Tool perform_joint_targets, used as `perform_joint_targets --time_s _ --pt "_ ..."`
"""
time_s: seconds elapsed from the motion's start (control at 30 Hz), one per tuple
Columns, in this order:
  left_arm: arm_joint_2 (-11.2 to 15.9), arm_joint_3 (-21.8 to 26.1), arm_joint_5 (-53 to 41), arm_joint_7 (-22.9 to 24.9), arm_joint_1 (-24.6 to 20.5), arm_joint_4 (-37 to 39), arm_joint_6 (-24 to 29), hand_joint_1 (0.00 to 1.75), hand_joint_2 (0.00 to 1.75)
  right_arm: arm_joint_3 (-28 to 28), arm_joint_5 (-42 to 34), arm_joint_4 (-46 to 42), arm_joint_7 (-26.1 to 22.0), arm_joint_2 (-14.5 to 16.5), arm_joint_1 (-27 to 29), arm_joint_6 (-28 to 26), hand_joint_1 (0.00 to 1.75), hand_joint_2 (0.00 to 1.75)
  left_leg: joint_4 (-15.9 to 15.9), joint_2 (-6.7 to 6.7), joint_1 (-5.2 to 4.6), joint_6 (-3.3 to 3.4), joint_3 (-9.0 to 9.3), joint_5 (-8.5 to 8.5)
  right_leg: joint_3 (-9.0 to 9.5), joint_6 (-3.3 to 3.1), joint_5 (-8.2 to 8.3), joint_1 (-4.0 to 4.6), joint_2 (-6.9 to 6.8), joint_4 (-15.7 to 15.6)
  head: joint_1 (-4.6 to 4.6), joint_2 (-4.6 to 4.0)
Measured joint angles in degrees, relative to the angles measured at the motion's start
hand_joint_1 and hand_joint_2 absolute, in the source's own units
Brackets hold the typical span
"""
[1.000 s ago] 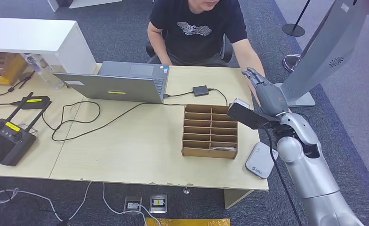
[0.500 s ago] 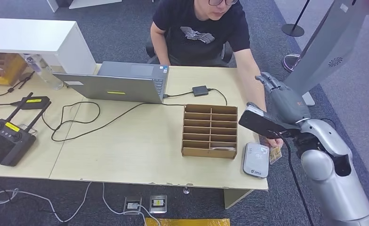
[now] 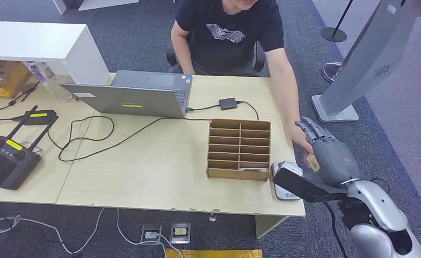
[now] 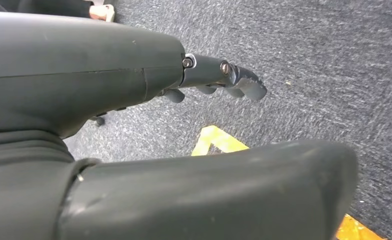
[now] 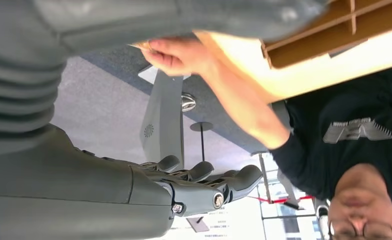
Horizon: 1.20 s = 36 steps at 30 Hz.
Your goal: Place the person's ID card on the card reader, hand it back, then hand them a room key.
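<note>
1. Reaching out past the desk's right end, the right hand (image 3: 329,153) sits w/ fingers stretched fwd and apart; the person's hand (image 3: 303,144) is right beside it, holding the ID card (image 3: 313,162) against the robot's palm side.
2. Can't tell whether the robot's thumb actually pinches the card yet: in the right wrist view the person's fingers (image 5: 171,54) press at the thumb's edge, and only a sliver of card shows there.
3. Left hand (image 4: 134,125) hangs over grey carpet, fingers loosely bent, nothing in it.
4. Card reader (image 3: 283,183), the white pad at the desk's front right corner, sits just beside the cardboard slot tray (image 3: 239,149); nothing lies on it. The robot's wrist camera block partly covers it in head view.
5. Progress, my read: very early, handover of the ID underway. Left to do: secure card, lay on reader, return it, then give room key.
6. Something pale lies in the tray's front slot, maybe a key card; too small to say.
</note>
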Motion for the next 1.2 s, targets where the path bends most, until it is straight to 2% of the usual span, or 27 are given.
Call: perform_joint_targets --time_s 0.23,0.43,0.5,0.67,0.87,1.0,1.2 --pt "-0.7 0.3 0.3 0.1 -0.1 -0.1 1.1 0.0 0.0 2.1 8.6 0.1 -2.7 0.4 1.9 -3.1 0.0 1.75 0.0 0.0 -0.01 0.0 0.0 0.0 0.0 0.0 0.0 -0.01 0.02 0.0 0.01 0.0" --pt "-1.4 0.5 0.3 0.1 -0.1 -0.1 1.4 0.0 0.0 3.7 12.1 1.6 -4.4 2.0 2.7 -6.0 0.0 1.75 0.0 0.0 0.0 0.0 -0.01 0.0 -0.01 0.0 0.0 0.0 0.04 0.0 0.01 0.0" --pt "-1.7 0.6 0.3 0.1 -0.1 -0.1 1.5 0.0 0.0 4.3 14.6 2.8 -5.2 2.9 2.8 -8.5 0.0 1.75 0.0 0.0 0.0 0.0 -0.01 0.0 -0.01 0.0 0.0 0.0 0.04 0.0 0.01 0.0" --pt "-2.1 0.9 0.3 0.1 -0.2 -0.1 1.9 0.0 0.0 5.3 27.8 6.4 -6.3 5.4 2.8 -19.2 0.0 1.75 0.0 0.0 0.02 0.0 -0.01 0.0 0.0 0.0 0.0 0.02 0.04 0.0 0.01 0.0" --pt "-2.3 1.4 -0.1 0.1 -0.2 -0.1 1.6 0.0 0.0 5.9 27.1 9.1 -8.1 7.9 2.8 -16.1 0.0 1.75 0.0 0.0 0.02 0.0 -0.02 0.0 0.0 0.0 0.0 0.02 0.04 0.0 -0.01 0.0" --pt "-2.4 1.7 -0.2 0.1 -0.2 -0.1 1.5 0.0 0.0 5.9 25.2 10.7 -10.4 8.3 2.3 -15.7 0.0 1.75 0.0 0.0 0.01 0.0 -0.03 0.0 0.0 0.0 0.0 0.01 0.02 0.0 0.01 0.0" --pt "-2.4 1.8 -0.4 0.1 -0.2 -0.1 1.3 0.0 0.0 5.9 23.7 12.5 -10.9 9.3 1.7 -13.5 0.0 1.75 0.0 0.0 0.01 0.0 -0.03 0.0 0.0 0.0 0.0 0.01 0.03 0.0 0.01 0.0"
